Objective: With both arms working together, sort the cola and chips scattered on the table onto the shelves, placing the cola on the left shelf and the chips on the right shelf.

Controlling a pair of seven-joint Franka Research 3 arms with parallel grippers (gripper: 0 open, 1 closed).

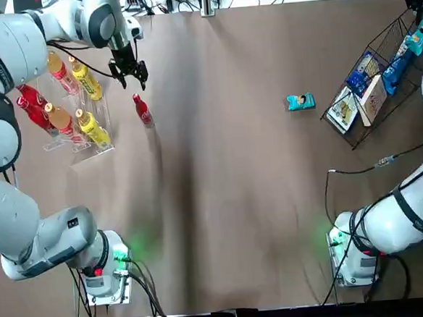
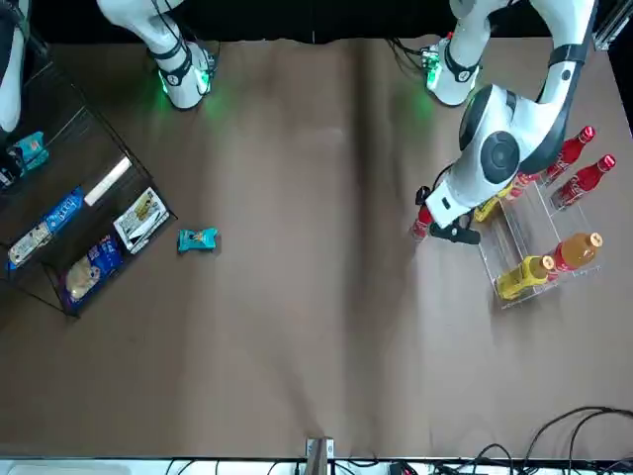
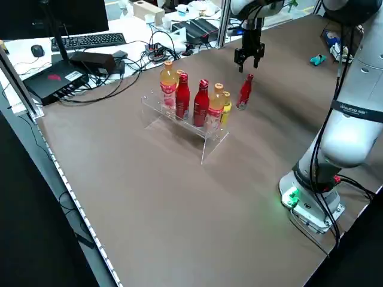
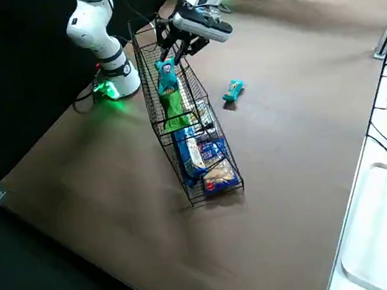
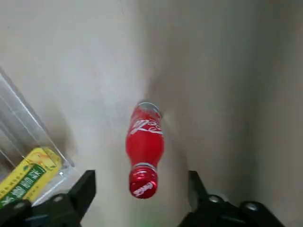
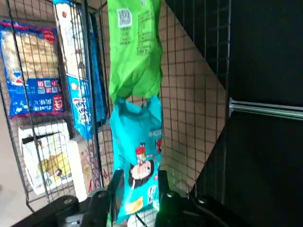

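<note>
One cola (image 1: 143, 110) stands upright on the table (image 1: 229, 201), just right of the left shelf (image 1: 87, 147). My left gripper (image 1: 133, 80) hovers open over it, and in the left wrist view the red cap (image 5: 143, 182) sits between the spread fingers. Two more cola bottles (image 1: 32, 106) stand on that clear rack. At the right shelf (image 1: 352, 143), my right gripper (image 6: 135, 198) is part open around a teal chips packet (image 6: 137, 156) inside the wire basket. A green chips packet (image 6: 135, 47) lies beyond it. Another teal chips packet (image 1: 300, 101) lies on the table.
Orange and yellow drink bottles (image 1: 86, 124) share the clear rack with the cola. Flat blue and white packs (image 4: 206, 159) fill the lower end of the wire basket. A cable (image 1: 357, 168) runs across the table near the right arm's base (image 1: 352, 254).
</note>
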